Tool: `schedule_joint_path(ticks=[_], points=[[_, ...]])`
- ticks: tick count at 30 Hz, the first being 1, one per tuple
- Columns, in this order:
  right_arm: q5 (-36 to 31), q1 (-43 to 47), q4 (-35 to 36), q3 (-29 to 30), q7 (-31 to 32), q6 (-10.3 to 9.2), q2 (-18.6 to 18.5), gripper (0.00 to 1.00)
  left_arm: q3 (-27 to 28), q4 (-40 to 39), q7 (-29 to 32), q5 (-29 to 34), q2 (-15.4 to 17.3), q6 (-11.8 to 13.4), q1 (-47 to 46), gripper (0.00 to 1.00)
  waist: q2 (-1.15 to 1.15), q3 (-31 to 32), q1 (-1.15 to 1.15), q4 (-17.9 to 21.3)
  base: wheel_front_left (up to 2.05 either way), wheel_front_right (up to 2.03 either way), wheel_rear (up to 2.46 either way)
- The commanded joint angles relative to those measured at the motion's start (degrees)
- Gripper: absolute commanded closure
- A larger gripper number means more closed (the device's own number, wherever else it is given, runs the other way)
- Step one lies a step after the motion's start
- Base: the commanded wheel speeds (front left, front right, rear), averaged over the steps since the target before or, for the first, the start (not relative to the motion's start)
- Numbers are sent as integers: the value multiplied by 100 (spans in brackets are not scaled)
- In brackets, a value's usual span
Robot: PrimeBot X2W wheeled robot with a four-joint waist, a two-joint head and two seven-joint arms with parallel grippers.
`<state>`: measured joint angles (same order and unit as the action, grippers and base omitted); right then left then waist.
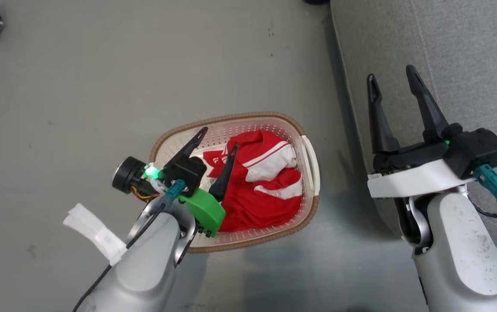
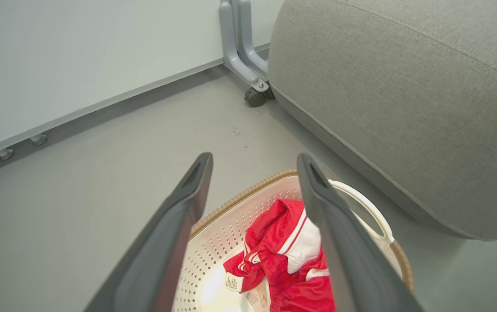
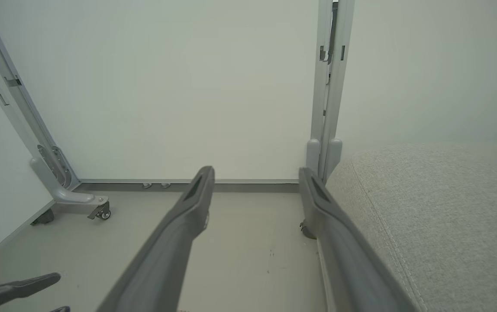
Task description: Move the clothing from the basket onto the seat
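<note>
Reach-in step: left fingers (image 1: 194, 143) released, empty, above the clothing (image 1: 266, 182) heaped in the basket (image 1: 231, 118) on the floor (image 1: 101, 86) beside the seat (image 1: 469, 65); right fingers (image 1: 428, 102) released over the seat edge; next likely needs descent onto a fold

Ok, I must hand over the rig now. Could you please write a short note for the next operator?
Left gripper: jaws open, holds nothing, over the basket, aimed at the clothing.
Right gripper: jaws open, holds nothing, over the edge of the seat.
The basket stands on the floor beside the seat, with the clothing inside it.
Done: no clothing on the seat yet.
Left: grasp the clothing and carry it to the seat.
</note>
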<state>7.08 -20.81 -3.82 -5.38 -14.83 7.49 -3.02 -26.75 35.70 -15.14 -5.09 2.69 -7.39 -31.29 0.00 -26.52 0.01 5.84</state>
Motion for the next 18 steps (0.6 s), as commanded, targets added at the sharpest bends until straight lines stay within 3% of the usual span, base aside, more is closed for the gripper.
schedule_joint_path(ticks=[1,11,18], points=[[-4,-153,44,-1,-38,0,-2,0,-182,165,-1,-5,38,-16,-254,0,0,-955,-1,405,0,0,0],[78,-508,388,-11,-38,0,10,0,-1645,1469,195,-643,41,-17,-1168,0,0,-1892,-1,589,0,0,0],[82,-670,588,-117,-39,0,9,0,-2209,2078,523,-1024,40,-18,-1743,0,0,-2499,-1,655,0,0,0]])
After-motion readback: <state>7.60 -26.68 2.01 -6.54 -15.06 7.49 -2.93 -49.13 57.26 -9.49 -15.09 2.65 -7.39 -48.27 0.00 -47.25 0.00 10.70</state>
